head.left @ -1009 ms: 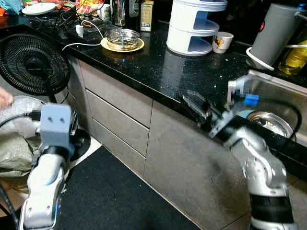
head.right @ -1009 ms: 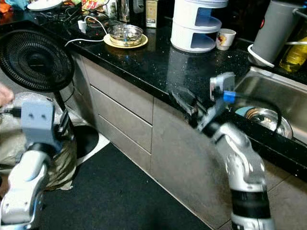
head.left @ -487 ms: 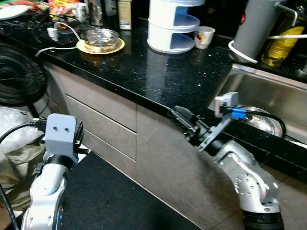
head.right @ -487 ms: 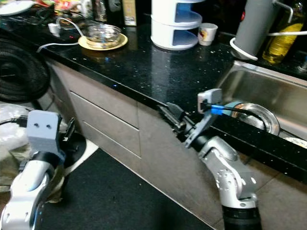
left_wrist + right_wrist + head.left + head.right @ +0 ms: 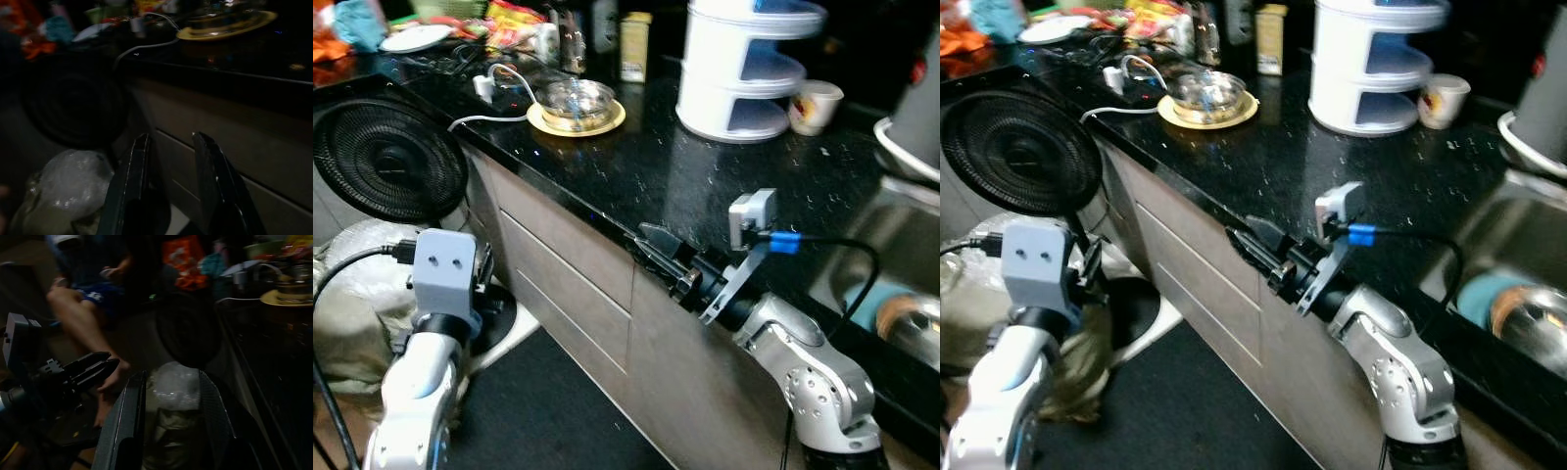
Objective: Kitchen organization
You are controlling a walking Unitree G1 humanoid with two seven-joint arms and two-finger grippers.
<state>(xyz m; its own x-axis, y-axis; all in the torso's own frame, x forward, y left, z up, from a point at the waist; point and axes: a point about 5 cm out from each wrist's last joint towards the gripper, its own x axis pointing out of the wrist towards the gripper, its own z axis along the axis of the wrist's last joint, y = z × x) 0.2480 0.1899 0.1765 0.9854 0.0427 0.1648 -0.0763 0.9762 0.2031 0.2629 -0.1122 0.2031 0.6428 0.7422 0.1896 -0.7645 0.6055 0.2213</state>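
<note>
The black countertop (image 5: 724, 186) runs past the right gripper (image 5: 651, 250), whose tips hang just off its front edge, above the grey drawer fronts (image 5: 568, 284). Beyond that gripper on the counter stands the white tiered rack (image 5: 749, 69), with a small paper cup (image 5: 813, 106) beside it. The black fan (image 5: 386, 162) stands on the floor behind the left gripper (image 5: 171, 186), at the counter's end. A bundle of clear plastic bags (image 5: 73, 186) lies on top of a sack, beyond and to the left of the left gripper. Well ahead of the right gripper along the counter sits a glass bowl (image 5: 576, 98) on a yellow plate (image 5: 576, 119), a white cable (image 5: 489, 117) trailing near it. In the right wrist view a person's bare legs (image 5: 83, 323) show beyond the left arm. The left gripper's fingers (image 5: 132, 191) stand apart with nothing between them; the right gripper's fingers (image 5: 127, 426) are likewise spread and empty.
</note>
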